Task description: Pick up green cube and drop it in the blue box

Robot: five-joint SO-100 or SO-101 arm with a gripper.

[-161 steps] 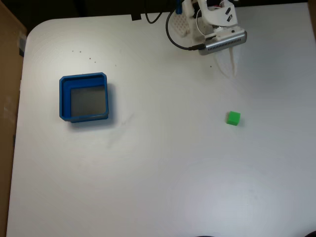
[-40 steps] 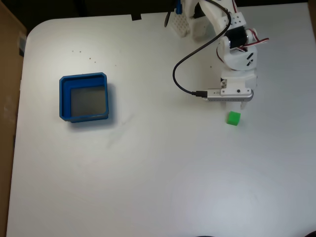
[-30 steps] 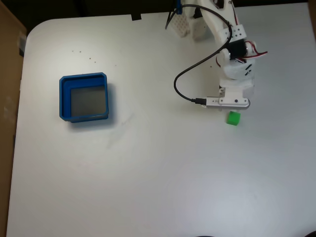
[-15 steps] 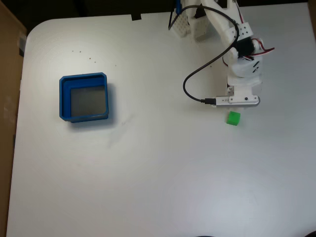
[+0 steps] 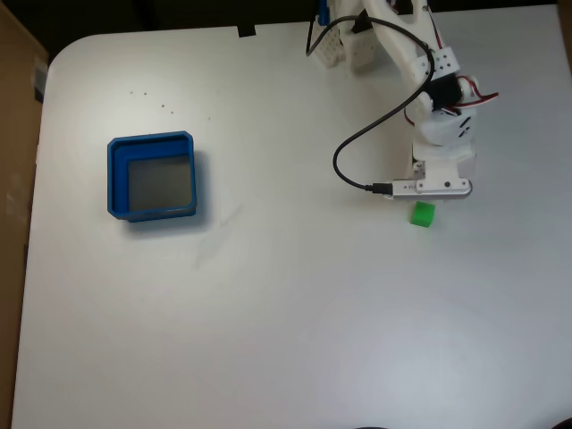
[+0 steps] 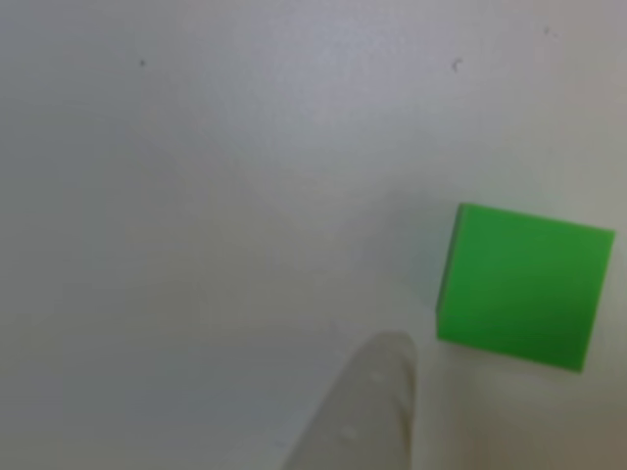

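The green cube (image 5: 423,214) lies on the white table at the right in the fixed view, far from the blue box (image 5: 154,176) at the left. My gripper (image 5: 426,198) hangs just behind the cube, mostly hidden under the arm's wrist block. In the other view the green cube (image 6: 522,286) sits at the right, close below. One pale fingertip (image 6: 377,392) rises from the bottom edge just left of the cube, a small gap apart. Bare table shows on both sides of that finger. The second finger is out of frame.
The white arm (image 5: 420,63) reaches in from the table's back edge, with a black cable (image 5: 344,161) looping to its left. Brown cardboard (image 5: 13,179) borders the table's left side. Bare table lies between cube and box.
The arm swung down from the back of the table to just behind the cube. Over the last half second it shifted only slightly. Cube and box have not moved.
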